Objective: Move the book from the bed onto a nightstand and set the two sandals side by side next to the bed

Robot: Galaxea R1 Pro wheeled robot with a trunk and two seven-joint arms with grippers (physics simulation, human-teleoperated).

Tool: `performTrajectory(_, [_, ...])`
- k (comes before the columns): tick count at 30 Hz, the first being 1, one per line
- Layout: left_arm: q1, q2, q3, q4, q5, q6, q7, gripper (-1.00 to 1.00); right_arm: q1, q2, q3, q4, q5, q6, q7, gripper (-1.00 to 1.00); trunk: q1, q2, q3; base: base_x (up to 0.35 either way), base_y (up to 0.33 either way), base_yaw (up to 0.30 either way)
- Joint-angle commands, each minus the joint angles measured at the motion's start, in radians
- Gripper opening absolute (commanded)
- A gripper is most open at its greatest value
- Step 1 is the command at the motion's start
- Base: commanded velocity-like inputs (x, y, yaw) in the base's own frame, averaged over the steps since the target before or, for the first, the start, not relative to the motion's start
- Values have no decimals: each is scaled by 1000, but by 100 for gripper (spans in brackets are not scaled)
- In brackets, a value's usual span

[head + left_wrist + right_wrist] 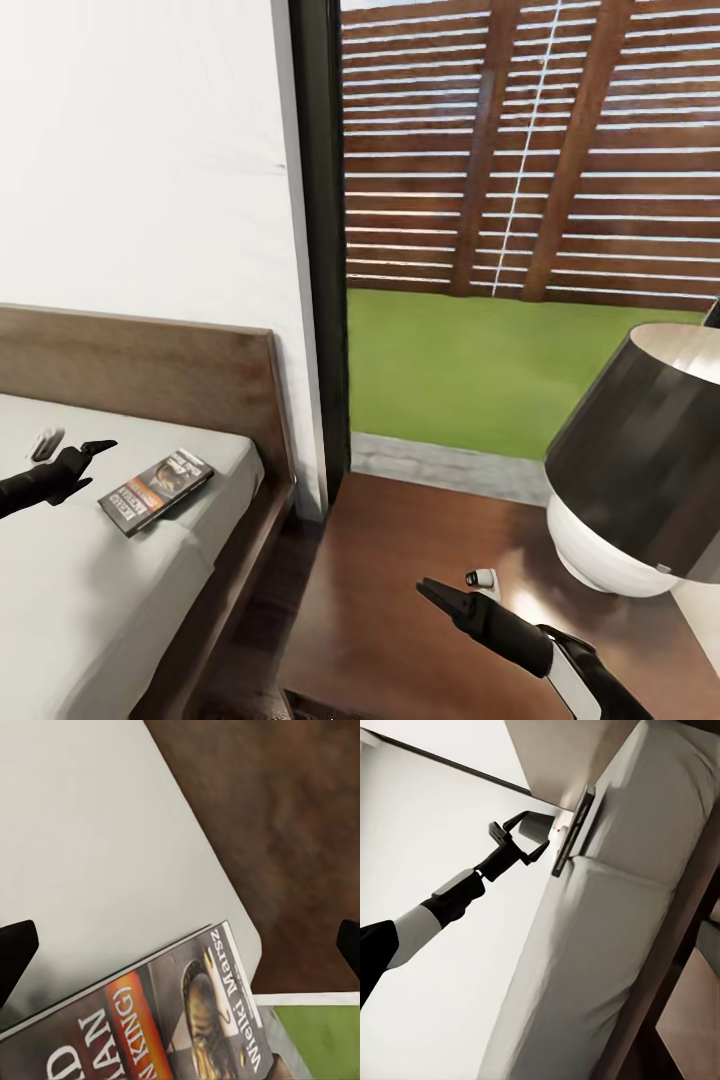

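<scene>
Black and slim, the left gripper point(82, 455) hangs low over the bare light-grey mattress of the dark wooden platform bed point(150, 365), its two fingers spread wide and pinching nothing. Just beside it, toward the window, lies the small dark-grey paperback with the orange band and white lettering point(156, 489), flat near the mattress corner close to the headboard. Through the left wrist camera the book point(161, 1024) sits between the two dark fingertips point(15, 949), though off to one side of the gap.

To take it well, I'd judge the hand should centre over the cover, then come down at the book's free long edge, since a thin book lying flat on a soft mattress gives little to bite on. Tipping one finger under the edge, or nudging it to overhang the mattress side, looks the surer way.

Further right stands the low dark-brown wooden nightstand point(400, 570), carrying a lamp with a white rounded base and dark shade point(640, 470); the bare wood in front of the lamp is where the book could go. I see no drawers from this angle.

Over that top hovers the right gripper point(462, 590); its fingers appear apart and hold nothing, though the view is poor.
</scene>
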Motion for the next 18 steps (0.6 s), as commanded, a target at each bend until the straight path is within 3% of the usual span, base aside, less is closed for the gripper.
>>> performTrajectory(1, [-1, 1, -7, 1, 7, 2, -3, 100, -1, -1, 5, 0, -10, 10, 0, 100, 0, 0, -3, 0, 0, 0])
performTrajectory(18, [-1, 1, -2, 1, 7, 0, -1, 100, -1, -2, 4, 0, -8, 10, 1, 100, 0, 0, -30, 0, 0, 0])
